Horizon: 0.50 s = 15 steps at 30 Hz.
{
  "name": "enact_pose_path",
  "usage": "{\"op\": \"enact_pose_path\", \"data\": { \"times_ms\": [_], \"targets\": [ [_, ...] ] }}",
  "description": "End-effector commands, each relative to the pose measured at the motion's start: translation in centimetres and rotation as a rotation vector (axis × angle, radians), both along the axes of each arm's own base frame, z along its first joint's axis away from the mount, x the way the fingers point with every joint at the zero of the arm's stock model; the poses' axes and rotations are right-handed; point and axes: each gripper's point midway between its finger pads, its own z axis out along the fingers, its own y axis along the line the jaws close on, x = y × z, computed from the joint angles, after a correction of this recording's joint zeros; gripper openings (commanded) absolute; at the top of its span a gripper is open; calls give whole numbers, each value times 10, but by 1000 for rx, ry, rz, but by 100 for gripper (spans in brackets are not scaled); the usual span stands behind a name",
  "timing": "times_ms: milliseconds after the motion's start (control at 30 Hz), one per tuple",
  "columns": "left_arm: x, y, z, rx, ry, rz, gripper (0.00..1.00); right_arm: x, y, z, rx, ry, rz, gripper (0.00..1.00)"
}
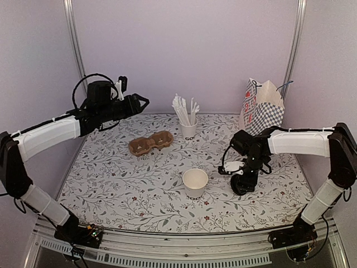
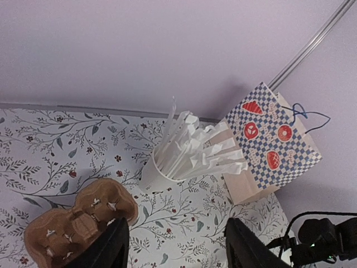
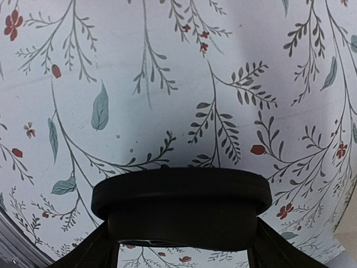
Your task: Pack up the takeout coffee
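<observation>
Flowered counter (image 1: 111, 184) carries the cup (image 1: 195, 181), uncapped, near its middle; at the cup's 3 o'clock the right pincer (image 3: 181, 234) pinches the lid (image 3: 181, 192), while the left pincer (image 2: 177, 226) hangs spread and empty toward 11 o'clock. Capping looks the step in hand: next, lid set down flat on the counter.

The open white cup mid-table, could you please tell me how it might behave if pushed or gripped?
The white cup looks empty inside, so it is probably light and apt to slide or tip. With its black lid off, in the right claw, the thin paper rim would likely squash under a firm squeeze.
</observation>
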Motion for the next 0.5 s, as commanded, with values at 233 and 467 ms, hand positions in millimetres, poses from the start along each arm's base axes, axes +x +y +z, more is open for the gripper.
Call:
{"op": "enact_pose_path", "data": {
  "times_ms": [233, 467],
  "targets": [
    [7, 19, -73, -65, 189, -137, 57, 1, 30, 26, 183, -4, -25, 99],
    [3, 29, -58, -97, 166, -144, 57, 2, 28, 29, 304, -33, -92, 93]
  ]
}}
